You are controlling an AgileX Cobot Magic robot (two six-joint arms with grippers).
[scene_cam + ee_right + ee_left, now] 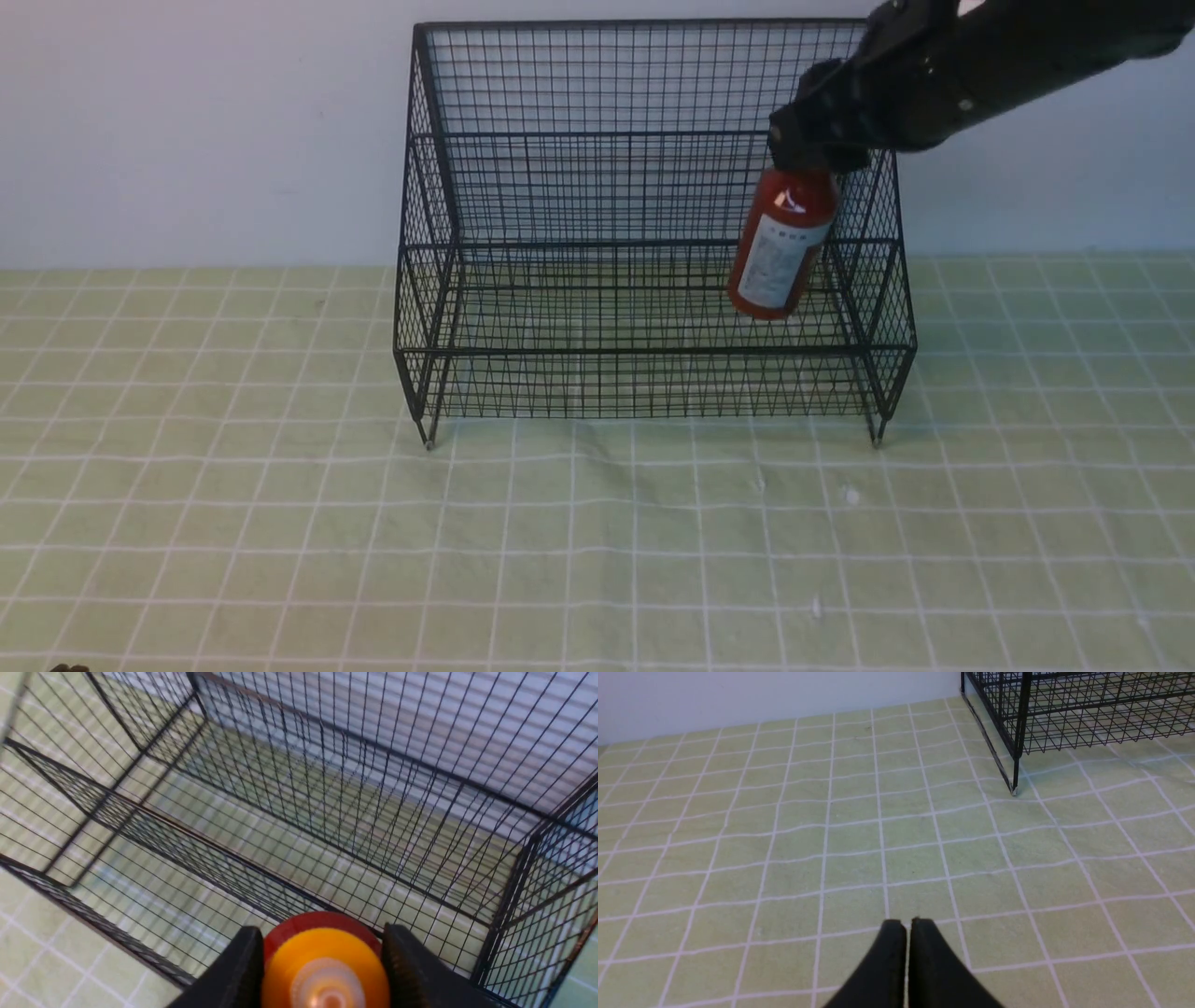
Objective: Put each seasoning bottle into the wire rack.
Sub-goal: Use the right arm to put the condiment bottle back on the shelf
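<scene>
Pale green cloth with a white grid (579, 560) runs back to a light wall (233, 121). Clamped between the right gripper's (324, 956) jaws, the seasoning bottle (782, 245) hangs below them at the wire rack (653, 351). The left gripper's (908, 926) tips nearly meet, nothing visible between them. To place it well, bring the base square to the wire floor, lower gently, and release only once supported. Its nozzle points up toward the jaws; the long axis leans off vertical, base slanting toward the robot's left.
</scene>
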